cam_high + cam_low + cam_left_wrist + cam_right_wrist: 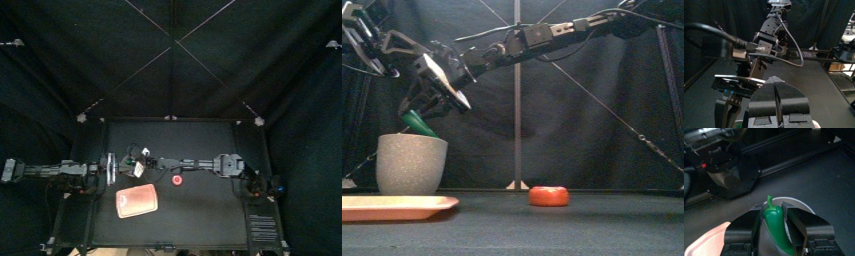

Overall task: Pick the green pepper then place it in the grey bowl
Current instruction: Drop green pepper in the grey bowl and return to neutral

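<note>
The right tool [420,108] is clenched on the green pepper [418,123] and holds it in the air, right over the open top of the grey bowl [412,163]. The pepper is long and thin. From the front it leans, with its low end close to the bowl's rim; I cannot tell if that end is inside the bowl yet.

The right wrist view shows more. There the green pepper [777,228] lies along the two jaws of the right tool [771,210], squeezed between them. Its thin stem end sticks out past the tips, above the pale round rim of the grey bowl [796,203]. So the other end seems to point down at the bowl, but the front view is too dark to be sure.

The left tool [775,82] has its jaws pressed together with nothing between them. It hangs at the left, and its own view looks along the right arm.

The front view shows a small red round toy [548,196] sitting on the bench [609,230], well apart from the bowl. A flat pink tray [396,207] lies in front of the bowl. From the top, the pink tray [138,201] sits near the front, with the red toy [178,181] off to its right, and the arms hide the pepper.
</note>
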